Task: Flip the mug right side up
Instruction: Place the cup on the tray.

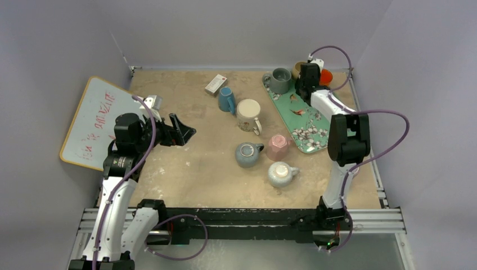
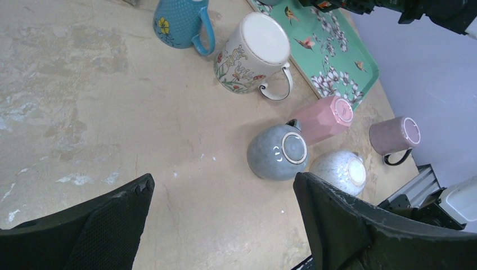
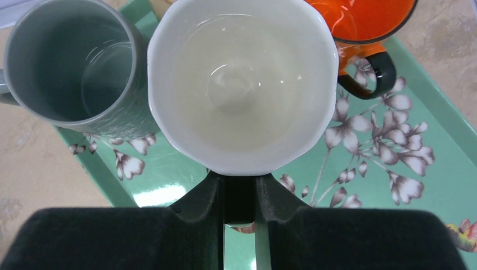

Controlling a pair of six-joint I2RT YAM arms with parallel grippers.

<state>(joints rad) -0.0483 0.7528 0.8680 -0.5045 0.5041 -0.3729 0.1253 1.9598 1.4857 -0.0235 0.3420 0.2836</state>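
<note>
My right gripper (image 3: 239,181) is at the far right corner of the desk (image 1: 185,174), over the green flowered tray (image 3: 163,169). Its fingers are pinched nearly together against the near side of the white mug (image 3: 242,79), on what looks like the handle, though I cannot see that part clearly. The white mug is held mouth up just above the tray, touching a grey mug (image 3: 73,62) on one side, with an orange mug (image 3: 365,19) just beside it on the other.

My left gripper (image 2: 223,183) hangs above the left half of the desk with its fingers wide apart and nothing between them. Below and beyond it, near the middle of the desk, a blue-grey mug (image 2: 275,152), a pink mug (image 2: 323,118) and a speckled mug (image 2: 340,169) sit bottom up, close together. A floral mug (image 2: 253,53) and a blue mug (image 2: 177,22) lie farther back.
</note>
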